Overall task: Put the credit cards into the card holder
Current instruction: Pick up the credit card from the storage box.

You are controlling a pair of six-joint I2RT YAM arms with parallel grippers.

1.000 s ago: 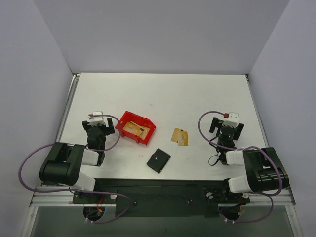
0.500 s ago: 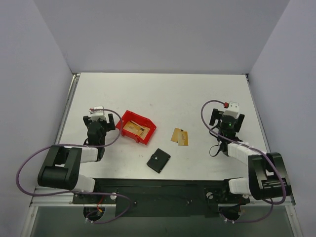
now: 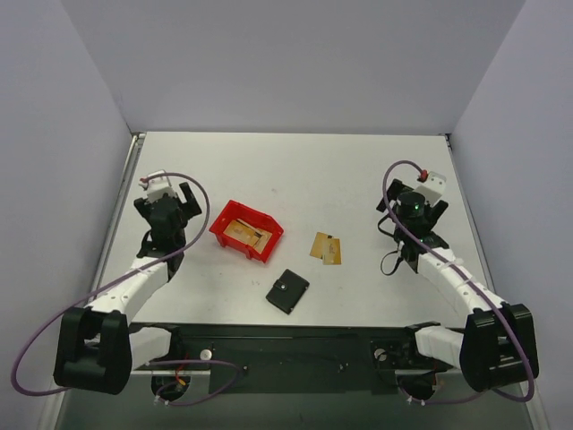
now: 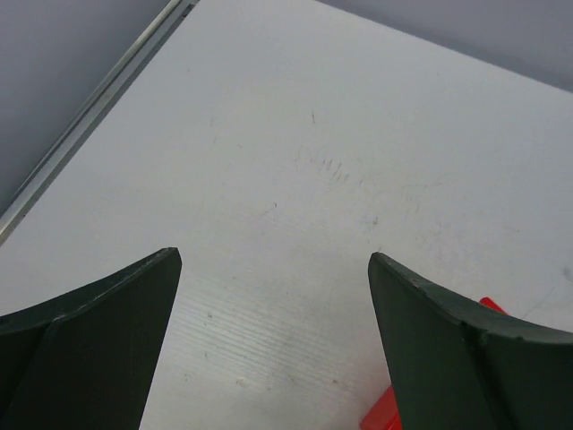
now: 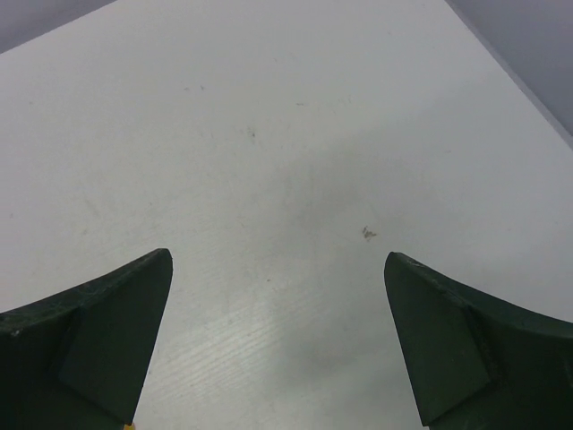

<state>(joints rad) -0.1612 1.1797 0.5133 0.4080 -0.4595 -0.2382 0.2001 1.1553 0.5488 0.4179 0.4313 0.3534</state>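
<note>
In the top view two gold-tan credit cards [image 3: 326, 248] lie side by side on the white table, right of centre. More gold cards [image 3: 244, 235] lie inside the red bin [image 3: 224, 220]. The black card holder [image 3: 286, 290] lies closed near the front edge, silver stud up. My left gripper [image 3: 169, 204] is at the left, beside the bin, open and empty; its wrist view [image 4: 273, 260] shows bare table between the jaws and a red bin corner [image 4: 380, 414]. My right gripper [image 3: 414, 204] is at the right, open and empty, over bare table [image 5: 277, 260].
The red bin stands left of centre, between my left gripper and the loose cards. Grey walls enclose the table on the left, back and right. A metal rail [image 4: 89, 116] runs along the table's left edge. A black bar [image 3: 286, 345] holds the arm bases at the front.
Both arms have stretched out and away from their bases. The left gripper moved to the back left, the right gripper to the back right. The cards and the card holder have not moved.
</note>
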